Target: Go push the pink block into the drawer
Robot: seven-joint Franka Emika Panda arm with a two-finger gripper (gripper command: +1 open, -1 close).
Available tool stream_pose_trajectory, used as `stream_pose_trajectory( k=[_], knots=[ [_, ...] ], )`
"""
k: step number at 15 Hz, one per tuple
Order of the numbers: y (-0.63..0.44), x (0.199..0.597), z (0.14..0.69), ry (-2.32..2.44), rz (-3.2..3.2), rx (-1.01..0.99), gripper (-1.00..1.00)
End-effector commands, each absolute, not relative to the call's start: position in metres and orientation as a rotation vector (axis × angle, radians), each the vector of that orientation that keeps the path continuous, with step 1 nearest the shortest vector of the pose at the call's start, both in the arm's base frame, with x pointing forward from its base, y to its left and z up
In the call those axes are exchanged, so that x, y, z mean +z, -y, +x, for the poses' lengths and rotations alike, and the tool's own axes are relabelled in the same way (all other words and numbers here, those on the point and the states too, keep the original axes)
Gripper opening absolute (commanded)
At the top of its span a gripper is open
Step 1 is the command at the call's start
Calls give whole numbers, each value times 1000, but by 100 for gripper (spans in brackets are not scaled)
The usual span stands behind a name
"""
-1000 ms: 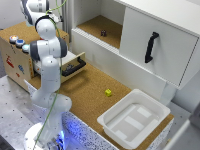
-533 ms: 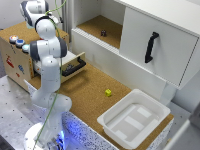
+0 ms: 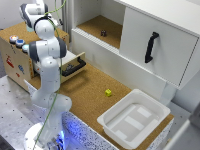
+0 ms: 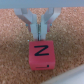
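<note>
Gripper (image 4: pixel 39 26) sits right behind pink block (image 4: pixel 41 54), jaws nearly closed on nothing, forming a blunt pusher toward drawer (image 3: pixel 72 66).

A white plastic tub (image 3: pixel 134 119) sits on the cork surface (image 3: pixel 90 95). A small yellow block (image 3: pixel 108 92) lies near it. A white door (image 3: pixel 157 47) carries a black handle (image 3: pixel 150 47).

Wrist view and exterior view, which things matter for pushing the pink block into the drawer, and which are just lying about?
For the job:
pink block
drawer, pulled out
gripper, just behind the block

Lying about:
yellow block
white tub
white door
small dark object on the shelf
</note>
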State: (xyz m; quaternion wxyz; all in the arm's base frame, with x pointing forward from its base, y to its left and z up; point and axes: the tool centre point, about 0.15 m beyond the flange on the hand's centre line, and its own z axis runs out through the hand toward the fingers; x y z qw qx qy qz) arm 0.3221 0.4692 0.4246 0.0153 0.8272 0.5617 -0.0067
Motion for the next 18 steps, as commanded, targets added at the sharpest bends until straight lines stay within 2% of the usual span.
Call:
stream_pose_trajectory(
  k=[1,17,18],
  knots=[
    [-427,415,310,-1787,2599,107,-100],
    [-340,405,303,-1704,2708,192,-100],
    [-339,408,302,-1687,2724,204,100]
  ],
)
